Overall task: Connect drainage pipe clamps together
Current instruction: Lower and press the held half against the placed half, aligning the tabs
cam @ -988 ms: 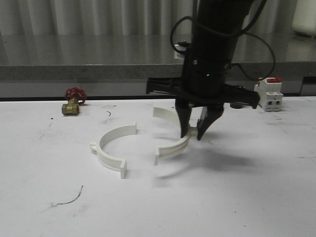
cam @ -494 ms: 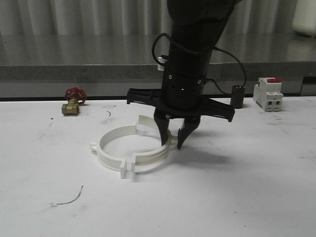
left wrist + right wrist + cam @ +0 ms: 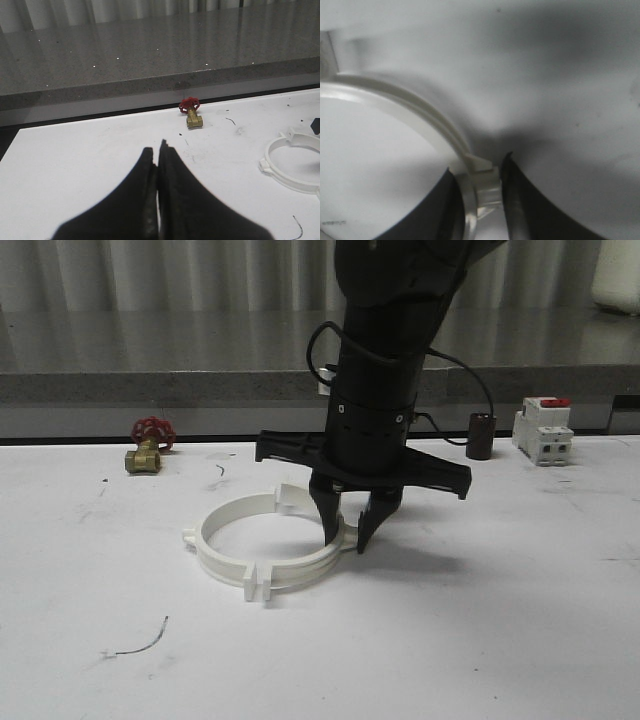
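Note:
The two white drainage pipe clamps lie on the white table almost as one ring. The left half (image 3: pixel 212 532) and right half (image 3: pixel 312 562) have their end tabs (image 3: pixel 257 585) almost touching at the front, and their tabs at the back stand close together. My right gripper (image 3: pixel 345 533) points straight down and is shut on the right half's wall at its outer lug. In the right wrist view the black fingers (image 3: pixel 517 195) pinch that wall and lug (image 3: pixel 481 186), and the arc (image 3: pixel 410 112) curves away. My left gripper (image 3: pixel 159 150) is shut on nothing, hovering over bare table with part of the ring (image 3: pixel 290 167) to its side.
A brass valve with a red handle (image 3: pixel 148 448) sits at the back left of the table. A white breaker with a red top (image 3: pixel 544 430) and a small black cylinder (image 3: pixel 481 436) stand at the back right. A thin wire scrap (image 3: pixel 140 643) lies front left. A grey ledge (image 3: pixel 150 370) runs behind.
My right gripper has carried the right half leftwards until its tabs almost meet the left half's tabs. The gap between the halves has almost closed into a ring.

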